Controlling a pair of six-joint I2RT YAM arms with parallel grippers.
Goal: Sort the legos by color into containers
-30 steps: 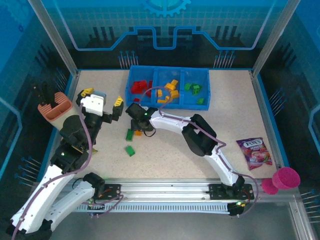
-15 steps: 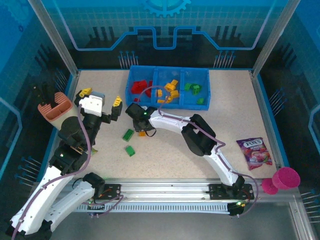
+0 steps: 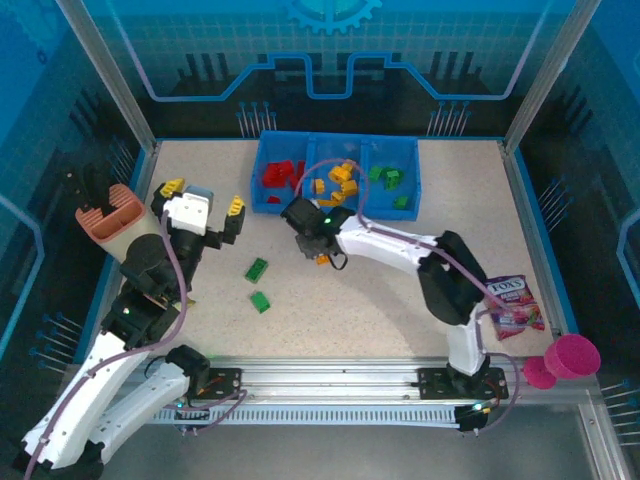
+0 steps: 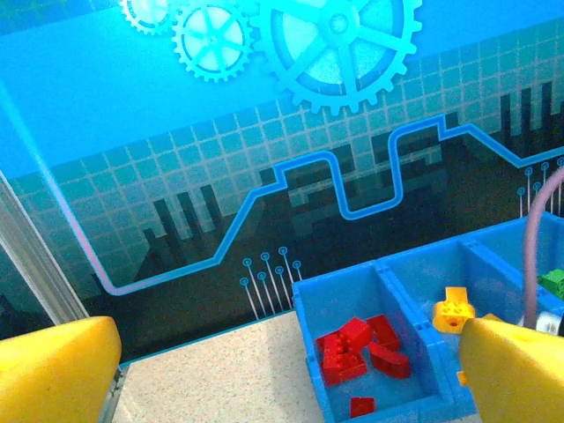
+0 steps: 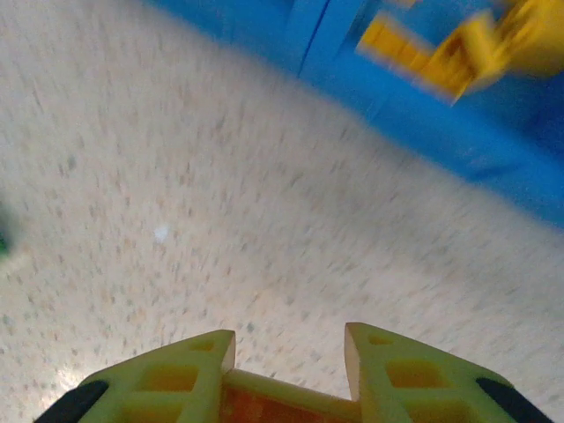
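**Q:** What has changed at the right gripper (image 3: 320, 252)?

**A:** Within the last second its jaws were pressed together on an orange brick (image 5: 282, 401). The arm was then carried from beside the green bricks (image 3: 257, 268) toward the tray (image 3: 335, 212). The pick is judged complete; delivery is not yet made.

**Q:** Where is the target?

**A:** The middle compartment (image 3: 337, 180), which holds yellow-orange bricks, lies just ahead of the fingers.

**Q:** What is added by each view?

**A:** The pinched brick is confirmed at the right wrist. From above, two green bricks are seen left behind the gripper. The left gripper (image 3: 205, 196) is held spread wide and empty, with red bricks (image 4: 357, 348) ahead of it.
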